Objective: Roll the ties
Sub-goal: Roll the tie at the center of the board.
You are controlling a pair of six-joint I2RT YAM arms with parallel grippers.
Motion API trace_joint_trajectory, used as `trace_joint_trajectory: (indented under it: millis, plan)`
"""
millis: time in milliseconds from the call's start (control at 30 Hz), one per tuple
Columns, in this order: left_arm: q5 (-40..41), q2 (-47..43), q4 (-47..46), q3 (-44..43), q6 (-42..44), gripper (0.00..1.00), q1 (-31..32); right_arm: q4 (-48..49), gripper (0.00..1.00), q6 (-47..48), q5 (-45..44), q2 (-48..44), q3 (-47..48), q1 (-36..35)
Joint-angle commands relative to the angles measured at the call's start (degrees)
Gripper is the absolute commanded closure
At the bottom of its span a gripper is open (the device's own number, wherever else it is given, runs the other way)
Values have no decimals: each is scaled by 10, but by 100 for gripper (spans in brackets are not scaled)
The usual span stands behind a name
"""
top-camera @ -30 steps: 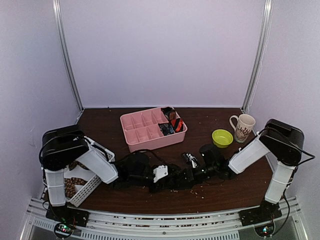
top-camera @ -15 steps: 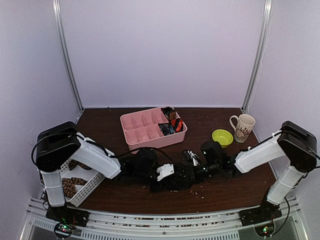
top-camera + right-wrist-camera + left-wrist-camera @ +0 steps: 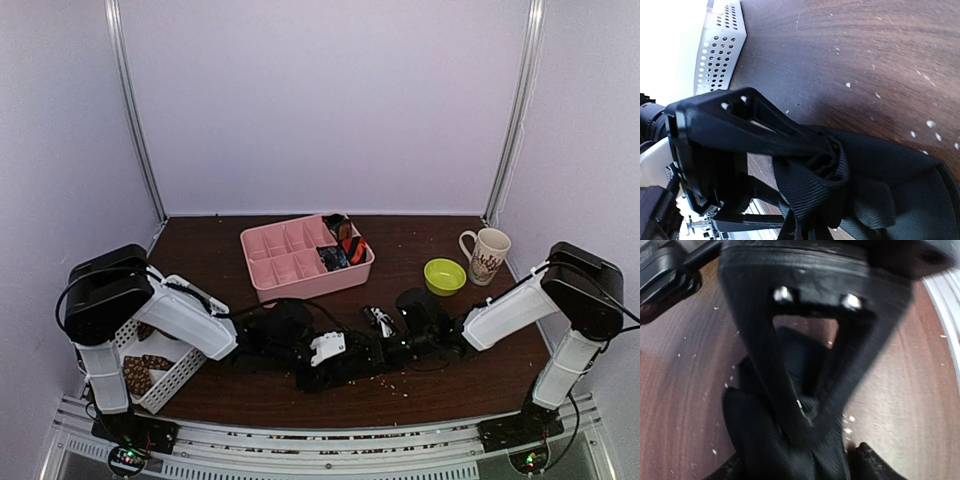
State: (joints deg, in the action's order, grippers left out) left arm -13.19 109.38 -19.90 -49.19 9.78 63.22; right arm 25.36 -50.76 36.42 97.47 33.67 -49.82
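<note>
pinching the black tie [image 3: 765,440] in the left gripper [image 3: 805,422], with both fingers drawn to a point on a fold of the cloth. clamping that tie from the other side with the right gripper [image 3: 832,150], squeezed tight on a bunched-up wad of fabric. holding low over the table [image 3: 450,385], just in from the middle of the near edge, with the two grippers almost nose to nose. white specks [image 3: 850,418] all around the cloth. further back, between the middle and the far edge: a pink tray [image 3: 262,275] with rolled ties [image 3: 345,245] in its right-end compartments. over toward the right edge, a green bowl [image 3: 445,275] just beside a mug [image 3: 487,255]. down in the near left corner, a white basket [image 3: 178,375] with brown patterned ties [image 3: 135,375] inside.
</note>
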Motion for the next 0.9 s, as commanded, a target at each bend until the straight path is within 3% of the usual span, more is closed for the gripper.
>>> trace_joint_trajectory:
  millis: [0, 200, 433, 567, 667, 767, 867]
  plan:
    - [22, -29, -68, 48, 2, 24, 1, 35, 100, -34, 8, 29, -45, 14]
    - [1, -16, -164, 58, 11, 12, 11, 107, 100, -62, 45, 65, -73, 35]
    - [43, 49, -258, 51, 13, 12, 21, 121, 100, -65, 61, 80, -74, 49]
    - [20, 75, -216, 26, 31, 25, 20, 121, 100, -66, 67, 75, -74, 50]
    - [-1, 83, -204, 28, 21, 44, 17, 117, 99, -58, 65, 53, -76, 51]
    - [-20, 86, -198, 36, 5, 58, 15, 73, 75, -26, 41, 3, -72, 51]
    - [-43, 84, -175, 31, -13, 62, 11, -11, 59, 19, 8, -49, -52, 51]
